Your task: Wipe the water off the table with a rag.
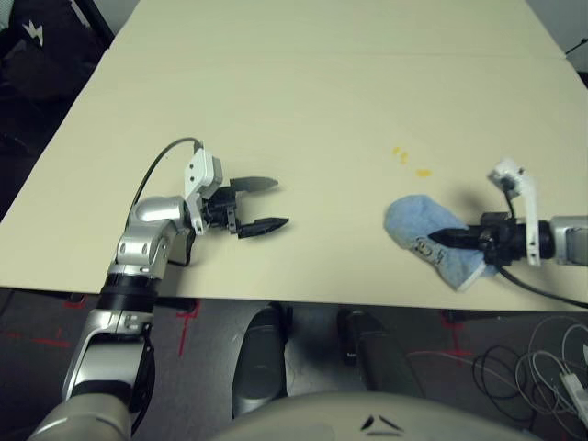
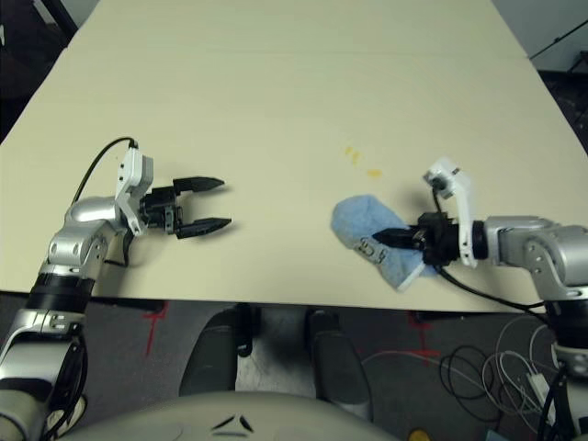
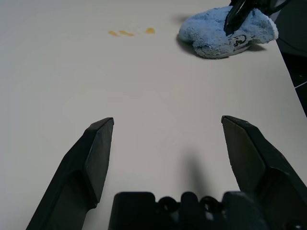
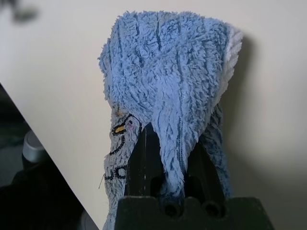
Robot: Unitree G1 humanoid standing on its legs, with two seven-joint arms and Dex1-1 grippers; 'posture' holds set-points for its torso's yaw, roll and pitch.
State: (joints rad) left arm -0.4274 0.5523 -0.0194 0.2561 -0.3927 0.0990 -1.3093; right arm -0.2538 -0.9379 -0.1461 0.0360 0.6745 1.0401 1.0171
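Terry cloth in light blue, the rag (image 1: 430,237), is seen bunched on the pale cream counter (image 1: 312,110) close to its near edge, on the robot's right side. No container is seen on the counter. The rag's long axis is laid roughly along that near edge, tilted a little: its rounded bulk is turned toward the middle of the counter, and its narrower, white-edged tail is angled toward the near edge, where it stops a little short of the rim. A small dark printed outline mark is shown on the side facing the robot.

The rag is held by the right gripper (image 2: 400,238), whose two black fingers are closed together with a fold of the cloth pinched between them, as is seen in the right wrist view; the fingers are pointed toward the robot's left, along the rag's length.

The water (image 1: 404,158) is seen as a few small yellow-orange droplets in two little clusters on the bare counter, just beyond the rag on its far side and apart from it.

The left gripper (image 1: 260,204) is held low over the counter on the robot's left, well apart from the rag and the droplets. Its fingers are spread wide with nothing between them, and they are pointed toward the robot's right.
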